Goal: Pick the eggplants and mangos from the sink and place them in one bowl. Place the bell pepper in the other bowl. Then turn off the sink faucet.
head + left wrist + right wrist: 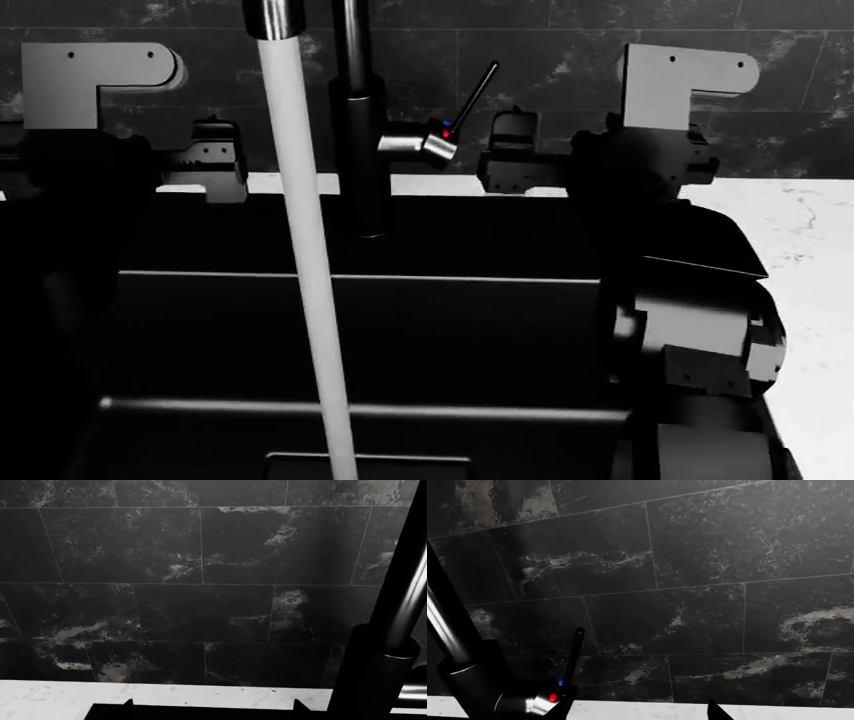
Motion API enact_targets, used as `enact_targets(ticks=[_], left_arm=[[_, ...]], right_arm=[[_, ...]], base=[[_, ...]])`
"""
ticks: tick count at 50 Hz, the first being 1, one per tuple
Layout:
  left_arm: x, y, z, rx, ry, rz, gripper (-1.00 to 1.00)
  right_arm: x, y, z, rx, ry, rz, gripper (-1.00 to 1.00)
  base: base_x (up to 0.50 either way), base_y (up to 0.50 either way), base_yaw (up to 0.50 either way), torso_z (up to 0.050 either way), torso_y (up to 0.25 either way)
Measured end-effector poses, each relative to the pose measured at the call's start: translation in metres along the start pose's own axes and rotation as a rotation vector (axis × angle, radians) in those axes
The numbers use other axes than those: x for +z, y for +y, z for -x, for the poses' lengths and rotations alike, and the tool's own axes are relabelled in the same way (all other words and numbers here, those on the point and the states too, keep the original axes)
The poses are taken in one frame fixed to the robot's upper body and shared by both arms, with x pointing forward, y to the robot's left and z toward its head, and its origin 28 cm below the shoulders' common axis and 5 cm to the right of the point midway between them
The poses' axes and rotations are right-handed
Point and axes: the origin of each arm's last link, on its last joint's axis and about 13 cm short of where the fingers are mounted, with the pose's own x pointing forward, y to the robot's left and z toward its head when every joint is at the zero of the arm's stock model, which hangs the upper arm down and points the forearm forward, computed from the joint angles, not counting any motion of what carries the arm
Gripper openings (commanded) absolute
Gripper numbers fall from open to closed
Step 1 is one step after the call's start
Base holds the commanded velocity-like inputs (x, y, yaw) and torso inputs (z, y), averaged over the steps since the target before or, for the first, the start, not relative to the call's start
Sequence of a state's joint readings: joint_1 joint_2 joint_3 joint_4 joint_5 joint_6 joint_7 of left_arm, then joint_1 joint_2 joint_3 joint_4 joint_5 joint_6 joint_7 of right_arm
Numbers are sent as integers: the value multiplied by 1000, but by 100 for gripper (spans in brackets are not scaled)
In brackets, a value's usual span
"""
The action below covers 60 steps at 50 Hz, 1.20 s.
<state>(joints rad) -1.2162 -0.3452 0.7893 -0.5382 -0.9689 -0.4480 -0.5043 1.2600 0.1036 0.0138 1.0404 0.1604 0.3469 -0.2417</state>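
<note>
A white stream of water falls into the matte black sink. Behind it rises the sink faucet, lever tilted up-right (red and blue dots). The right gripper and left gripper flank it, both spread, grasping nothing.

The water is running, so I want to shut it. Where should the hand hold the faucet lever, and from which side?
Hold the thin black lever near its free upper end, coming from the right with the right hand. It slants up and right from the faucet, giving leverage there.
</note>
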Motion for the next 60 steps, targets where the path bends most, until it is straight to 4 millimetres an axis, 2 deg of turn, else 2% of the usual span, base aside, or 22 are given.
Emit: enact_targets(ticks=[17, 28, 38, 46, 60], left_arm=[[11, -1, -12, -8, -21, -2, 100], [16, 0, -20, 1, -39, 2, 100], [22, -5, -19, -9, -73, -17, 100], [35, -8, -18, -15, -106, -21, 100], [60, -5, -13, -1, -165, -41, 100]], right_arm=[[18, -2, -6, 7, -21, -35, 100], [26, -3, -6, 13, -21, -32, 100], [37, -4, -6, 21, -41, -19, 100], [52, 0, -6, 53, -68, 5, 100], [82, 9, -7, 105, -144, 67, 100]], base=[[0, 0, 0, 0, -5], [0, 0, 0, 9, -201], [0, 0, 0, 12, -204], [0, 0, 0, 12, -187], [0, 0, 0, 5, -25]])
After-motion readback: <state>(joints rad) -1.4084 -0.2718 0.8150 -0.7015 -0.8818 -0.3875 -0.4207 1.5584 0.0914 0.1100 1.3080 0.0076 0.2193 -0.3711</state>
